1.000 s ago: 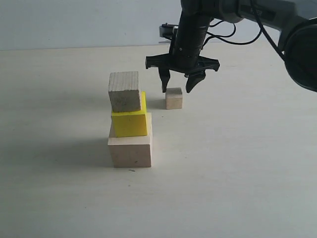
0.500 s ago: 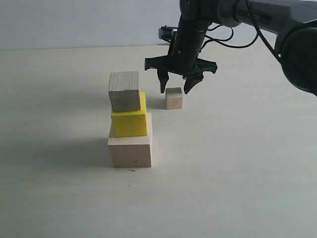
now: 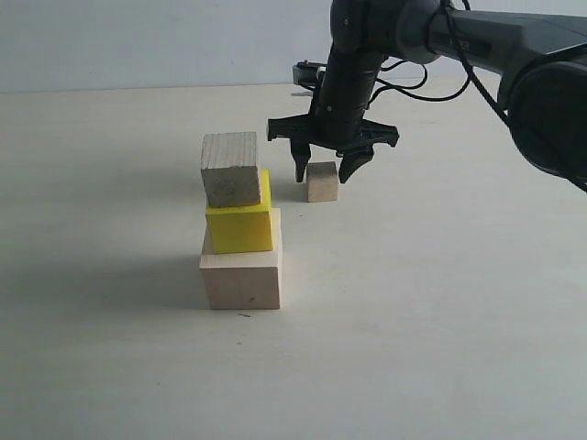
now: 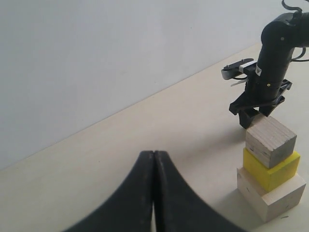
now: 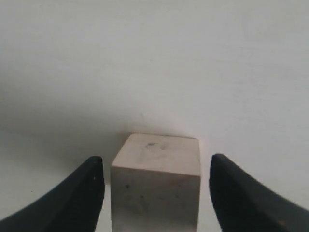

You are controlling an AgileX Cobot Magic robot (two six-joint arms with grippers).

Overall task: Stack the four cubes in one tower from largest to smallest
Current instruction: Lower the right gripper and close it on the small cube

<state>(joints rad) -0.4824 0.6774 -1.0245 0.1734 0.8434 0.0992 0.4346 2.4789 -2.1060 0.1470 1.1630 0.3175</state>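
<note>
Pale table (image 3: 440, 302), right tool (image 3: 325, 175) open, empty, astride smallest cube (image 3: 322, 185)

Found nothing readable: no text, label, brand, number or sign on the cubes (image 3: 240, 229), arm (image 3: 353, 64) or bench (image 3: 413, 321).

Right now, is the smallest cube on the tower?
No, the smallest cube sits on the table apart from the tower, flanked by the open right gripper.
</note>
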